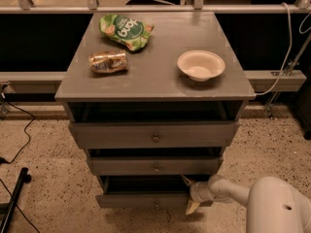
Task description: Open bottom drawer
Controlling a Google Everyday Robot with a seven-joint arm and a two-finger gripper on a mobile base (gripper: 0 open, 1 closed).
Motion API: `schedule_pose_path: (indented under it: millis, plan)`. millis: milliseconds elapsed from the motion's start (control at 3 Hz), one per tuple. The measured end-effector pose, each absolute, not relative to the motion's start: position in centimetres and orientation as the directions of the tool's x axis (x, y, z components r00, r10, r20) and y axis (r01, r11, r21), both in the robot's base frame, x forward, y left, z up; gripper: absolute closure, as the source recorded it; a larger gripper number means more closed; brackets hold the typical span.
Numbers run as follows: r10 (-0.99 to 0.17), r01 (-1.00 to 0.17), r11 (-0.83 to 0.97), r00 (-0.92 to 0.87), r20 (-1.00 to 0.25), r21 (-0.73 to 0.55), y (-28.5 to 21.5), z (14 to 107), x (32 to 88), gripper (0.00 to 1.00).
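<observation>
The bottom drawer (141,200) is the lowest and slimmest of three grey drawer fronts, with a small round knob (156,204) at its centre. It stands pulled out a little, with a dark gap above its front panel. My gripper (190,194) is at the right end of that panel. One pale finger (187,180) is above the panel and the other below it, open around the panel's end. My white arm (228,191) comes in from the lower right.
The mid drawer (156,166) and top drawer (154,136) also stand slightly out. On the cabinet top (155,76) lie a green chip bag (126,30), a brown snack pack (108,61) and a white bowl (200,65). Cables (14,130) and a black stand leg (14,198) are on the floor at left.
</observation>
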State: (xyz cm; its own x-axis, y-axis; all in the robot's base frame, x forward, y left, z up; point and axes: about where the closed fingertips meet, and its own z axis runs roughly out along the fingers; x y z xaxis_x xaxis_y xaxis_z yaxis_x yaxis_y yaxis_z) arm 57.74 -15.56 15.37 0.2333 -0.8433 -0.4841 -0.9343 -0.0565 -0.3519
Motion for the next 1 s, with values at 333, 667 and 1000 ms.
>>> schedule_pose_path:
  millis: [333,667,1000]
  plan:
    - [-0.843,-0.934,-0.057,0.233,-0.484,-0.352,-15.6,15.4,57.7,0.00]
    - [-0.856,-0.953,-0.078,0.215,-0.471,-0.293,-15.7,15.2,56.6,0.00]
    - [-0.867,-0.971,-0.097,0.191,-0.460,-0.220,-15.4,15.8,54.7,0.18]
